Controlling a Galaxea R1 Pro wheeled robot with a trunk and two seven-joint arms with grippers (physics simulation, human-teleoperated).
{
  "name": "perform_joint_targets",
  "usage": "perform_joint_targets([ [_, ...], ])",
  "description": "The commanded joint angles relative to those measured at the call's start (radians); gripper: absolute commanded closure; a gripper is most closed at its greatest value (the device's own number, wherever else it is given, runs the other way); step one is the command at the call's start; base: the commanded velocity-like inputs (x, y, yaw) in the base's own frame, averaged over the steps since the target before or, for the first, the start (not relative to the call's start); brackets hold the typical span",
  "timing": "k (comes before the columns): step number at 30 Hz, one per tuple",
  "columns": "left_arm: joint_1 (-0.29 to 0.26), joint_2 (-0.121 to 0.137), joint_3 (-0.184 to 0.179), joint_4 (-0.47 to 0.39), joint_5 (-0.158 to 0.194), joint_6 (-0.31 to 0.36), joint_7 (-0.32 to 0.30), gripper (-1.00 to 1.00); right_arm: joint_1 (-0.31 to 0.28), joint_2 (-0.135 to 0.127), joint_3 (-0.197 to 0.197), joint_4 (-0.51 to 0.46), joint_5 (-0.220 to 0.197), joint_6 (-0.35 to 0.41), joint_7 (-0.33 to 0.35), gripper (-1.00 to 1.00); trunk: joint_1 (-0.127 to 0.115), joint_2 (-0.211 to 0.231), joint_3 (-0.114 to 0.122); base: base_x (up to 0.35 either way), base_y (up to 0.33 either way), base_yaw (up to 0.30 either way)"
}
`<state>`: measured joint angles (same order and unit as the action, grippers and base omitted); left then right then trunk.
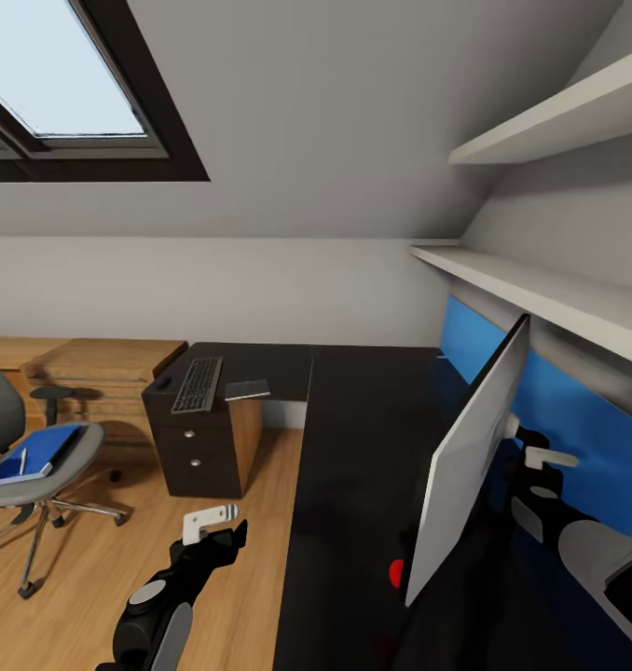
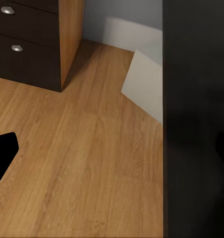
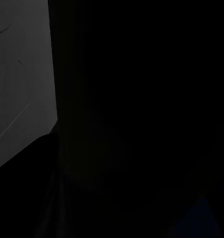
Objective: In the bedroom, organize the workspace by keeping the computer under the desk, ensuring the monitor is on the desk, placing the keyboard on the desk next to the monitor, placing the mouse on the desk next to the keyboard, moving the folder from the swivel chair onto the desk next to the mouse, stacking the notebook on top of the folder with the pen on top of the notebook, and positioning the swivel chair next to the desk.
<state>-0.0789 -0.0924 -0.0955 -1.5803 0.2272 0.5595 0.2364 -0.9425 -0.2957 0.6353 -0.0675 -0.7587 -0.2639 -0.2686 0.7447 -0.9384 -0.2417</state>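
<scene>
Pincers: we are seeing the left pincer hanging over the wooden floor just off the desk's edge, its white and dark fingers wide apart and gripping nothing; the right pincer is sitting behind the monitor, and we cannot tell whether it is wide or narrow.
Monitor: the monitor is standing on the desk, its pale back facing us, tilted, close to the blue wall panel.
Desk: the glossy black L-shaped top is running from beside us to the far corner, where it is resting on a dark drawer unit with round silver knobs.
Keyboard: the keyboard is lying on the far wing of the desk, above the drawers.
Notebook: the notebook is lying just beside the keyboard.
Mouse: a small dark shape is sitting at the keyboard's other side; we are taking it for the mouse.
Swivel chair: the swivel chair is standing well apart from the desk.
Folder: the folder is lying on the chair seat, with the pen on it.
</scene>
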Motion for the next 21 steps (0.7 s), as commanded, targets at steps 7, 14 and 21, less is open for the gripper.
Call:
perform_joint_targets([
  [7,-0.001,0.000,-0.001,-0.001,0.011,0.004,0.009,-1.00,0.000,0.000,0.026,0.000,-0.017,0.000,-0.004,1.00,0.001,-0.001,-0.002,0.060,0.000,0.000],
  [14,-0.001,0.000,-0.001,-0.001,0.011,0.004,0.009,-1.00,0.000,0.000,0.027,0.001,-0.017,0.000,-0.006,1.00,0.001,-0.001,-0.002,0.002,0.000,0.000],
  [21,-0.001,0.000,-0.001,-0.001,0.011,0.004,0.009,-1.00,0.000,0.000,0.027,0.001,-0.017,0.000,-0.006,-1.00,0.001,-0.001,-0.002,0.000,0.000,0.000],
])
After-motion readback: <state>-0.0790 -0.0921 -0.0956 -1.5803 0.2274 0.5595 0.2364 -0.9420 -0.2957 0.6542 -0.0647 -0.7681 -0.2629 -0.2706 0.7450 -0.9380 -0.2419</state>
